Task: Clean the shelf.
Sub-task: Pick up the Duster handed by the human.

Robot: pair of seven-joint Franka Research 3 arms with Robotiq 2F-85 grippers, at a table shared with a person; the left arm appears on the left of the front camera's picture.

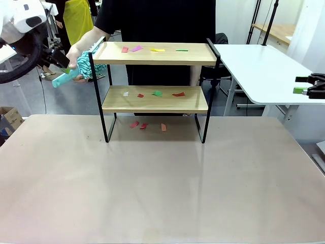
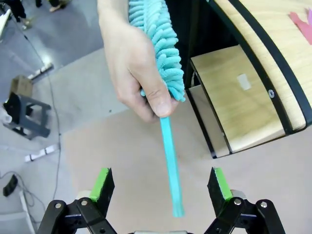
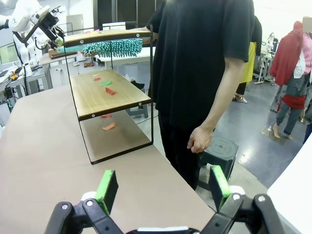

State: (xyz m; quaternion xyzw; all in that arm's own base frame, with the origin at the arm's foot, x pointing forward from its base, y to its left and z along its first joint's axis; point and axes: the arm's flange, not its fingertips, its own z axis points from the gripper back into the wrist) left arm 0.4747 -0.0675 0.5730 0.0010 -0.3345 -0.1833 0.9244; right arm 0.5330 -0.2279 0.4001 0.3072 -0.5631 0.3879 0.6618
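The shelf stands at the table's far middle, its two wooden boards strewn with several coloured paper scraps. A person's hand holds a teal fluffy duster just left of the shelf's top board. The duster's thin handle points down between my left gripper's open green-padded fingers, which do not touch it. In the front view the left gripper hangs beside that hand. My right gripper is open with nothing in it, out at the right beyond the table edge.
Three more scraps lie on the table under the shelf. The person stands behind the shelf. A white side table is at the right, a cardboard box on the floor at the left. The near table surface is bare.
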